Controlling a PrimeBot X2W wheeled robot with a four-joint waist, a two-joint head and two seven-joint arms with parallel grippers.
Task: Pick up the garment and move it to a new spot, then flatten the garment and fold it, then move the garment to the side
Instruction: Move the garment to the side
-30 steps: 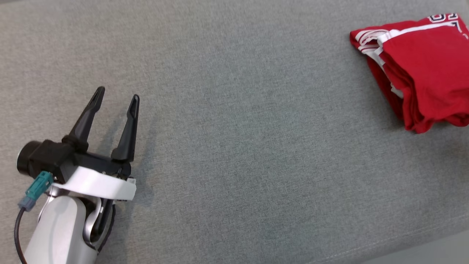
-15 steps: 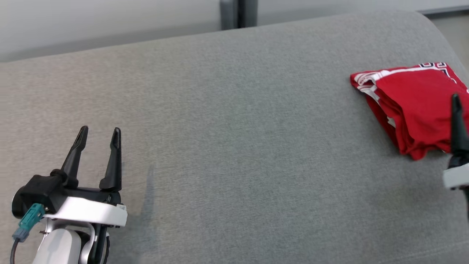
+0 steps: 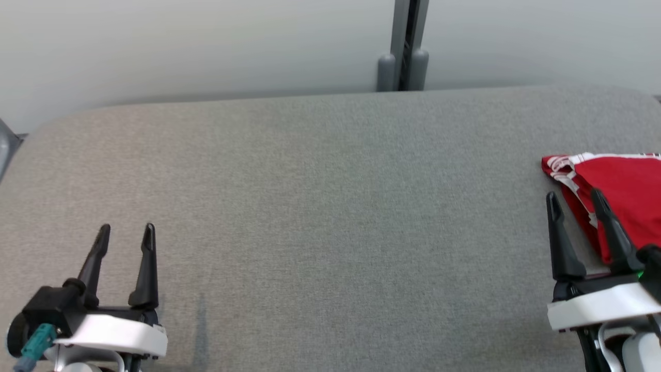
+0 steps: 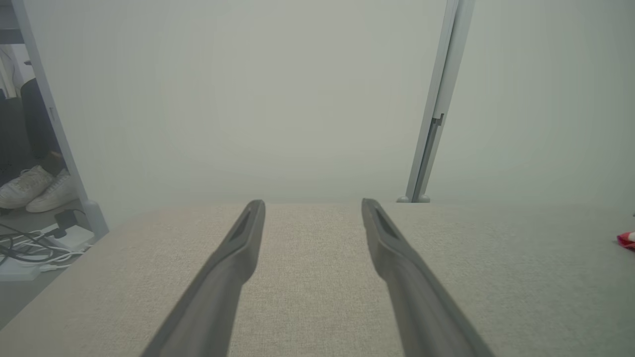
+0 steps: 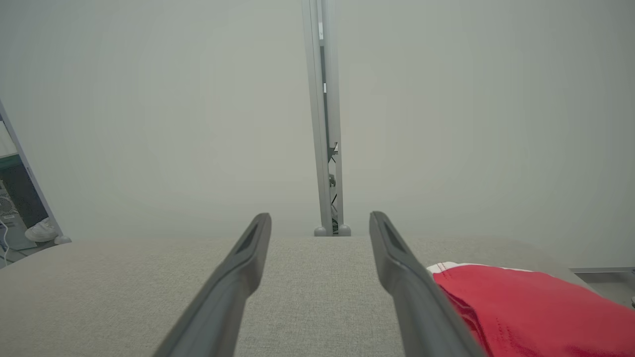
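Right now your red shirt (image 3: 622,178) lies folded in a low stack on the fabric-covered desk (image 3: 330,206), well to the right of the grey post (image 3: 403,51) that stands behind the desk's far edge. Your right end effector (image 3: 573,194) is released, fingers spread and empty, just beside the shirt on the side toward the post. The right wrist view puts the red cloth (image 5: 536,307) against the outside of one finger, though you cannot tell from it whether they touch. Your left end effector (image 3: 127,227) is likewise released and holds nothing, well to the left of the post and far from the shirt. Expect the shirt to be light, soft and limp: it will sag, and its layers will slide apart if you pinch only the top one. Judging by how it lies, the folding looks done. Should you lift it, take the thick white-trimmed edge (image 3: 560,168) through all its layers, keeping low to the desk.
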